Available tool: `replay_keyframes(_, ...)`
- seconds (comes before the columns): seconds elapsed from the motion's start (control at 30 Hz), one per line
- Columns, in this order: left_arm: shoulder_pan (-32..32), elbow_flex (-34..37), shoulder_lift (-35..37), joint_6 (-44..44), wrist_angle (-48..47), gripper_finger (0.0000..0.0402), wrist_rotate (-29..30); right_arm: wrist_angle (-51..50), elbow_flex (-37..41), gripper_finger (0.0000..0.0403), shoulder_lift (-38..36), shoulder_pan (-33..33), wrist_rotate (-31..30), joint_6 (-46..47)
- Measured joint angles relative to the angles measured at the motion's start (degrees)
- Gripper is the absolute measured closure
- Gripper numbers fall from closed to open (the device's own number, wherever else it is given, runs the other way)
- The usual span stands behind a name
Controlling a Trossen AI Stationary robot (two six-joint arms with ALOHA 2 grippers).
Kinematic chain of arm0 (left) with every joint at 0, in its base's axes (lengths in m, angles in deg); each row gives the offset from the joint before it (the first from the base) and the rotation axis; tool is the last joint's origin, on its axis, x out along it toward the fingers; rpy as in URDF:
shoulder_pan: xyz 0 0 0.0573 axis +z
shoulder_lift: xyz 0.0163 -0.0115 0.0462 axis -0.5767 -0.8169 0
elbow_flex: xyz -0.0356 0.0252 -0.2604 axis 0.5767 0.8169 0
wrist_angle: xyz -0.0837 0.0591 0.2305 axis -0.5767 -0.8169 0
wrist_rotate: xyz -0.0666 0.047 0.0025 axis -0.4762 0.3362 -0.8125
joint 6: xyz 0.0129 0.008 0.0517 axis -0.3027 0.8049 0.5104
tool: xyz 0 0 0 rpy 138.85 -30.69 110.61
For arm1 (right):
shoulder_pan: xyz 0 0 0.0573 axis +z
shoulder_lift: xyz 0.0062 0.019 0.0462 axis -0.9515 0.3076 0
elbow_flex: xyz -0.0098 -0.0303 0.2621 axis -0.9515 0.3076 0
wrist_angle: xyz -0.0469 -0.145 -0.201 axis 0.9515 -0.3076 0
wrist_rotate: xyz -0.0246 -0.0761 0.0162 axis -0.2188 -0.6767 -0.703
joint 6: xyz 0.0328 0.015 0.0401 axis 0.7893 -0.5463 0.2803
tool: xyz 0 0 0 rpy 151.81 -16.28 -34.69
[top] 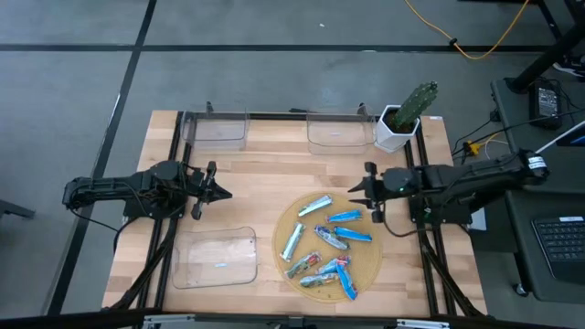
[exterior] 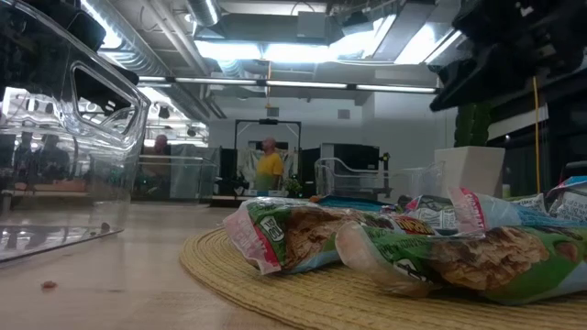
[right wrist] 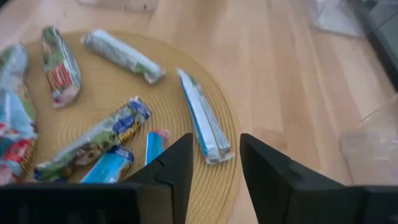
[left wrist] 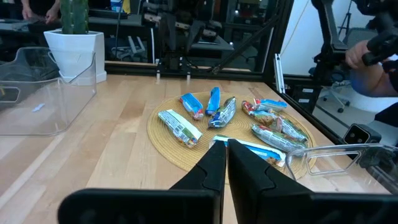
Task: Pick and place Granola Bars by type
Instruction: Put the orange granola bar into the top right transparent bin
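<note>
Several foil-wrapped Granola Bars [top: 329, 242] lie scattered on a round woven mat [top: 370, 260]: blue ones [top: 344, 217], silver ones [top: 315, 206] and green/red ones [exterior: 293, 234]. My right gripper [top: 361, 194] is open and hovers at the mat's far right edge. In the right wrist view its fingers [right wrist: 216, 140] stand over the end of a silver-and-blue bar [right wrist: 204, 118] without touching it. My left gripper [top: 219, 192] is shut and waits above bare table left of the mat; its wrist view [left wrist: 226, 158] looks across at the bars [left wrist: 214, 99].
Two clear plastic trays sit at the table's far edge [top: 219, 130] [top: 336, 135], and a third [top: 217, 258] lies near the front left of the mat. A cactus in a white pot [top: 407, 119] stands at the far right corner. People show in the room beyond [exterior: 270, 165].
</note>
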Motion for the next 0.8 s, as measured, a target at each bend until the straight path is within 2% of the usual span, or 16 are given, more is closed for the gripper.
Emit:
replay_keyframes(0.2, 0.0, 0.0, 0.0, 0.0, 0.0, 0.0391, 0.0, 3.7, -0.1, 0.0267, 5.6, 0.0, 0.2, -1.7)
replay_keyframes(0.4, 0.0, 0.0, 0.0, 0.0, 0.0, 0.039, 0.0, 3.4, -4.8, 0.0263, 12.7, 0.0, 1.5, -2.5)
replay_keyframes(0.63, 0.0, 0.0, 0.0, 0.0, 0.0, 0.0393, 0.0, 3.9, -10.2, 0.0205, 24.8, 0.0, 1.5, -8.4)
replay_keyframes(0.8, 0.0, 0.0, 0.0, 0.0, 0.0, 0.0393, 0.0, 10.4, -11.4, 0.0184, 32.3, 0.0, 1.0, -15.2)
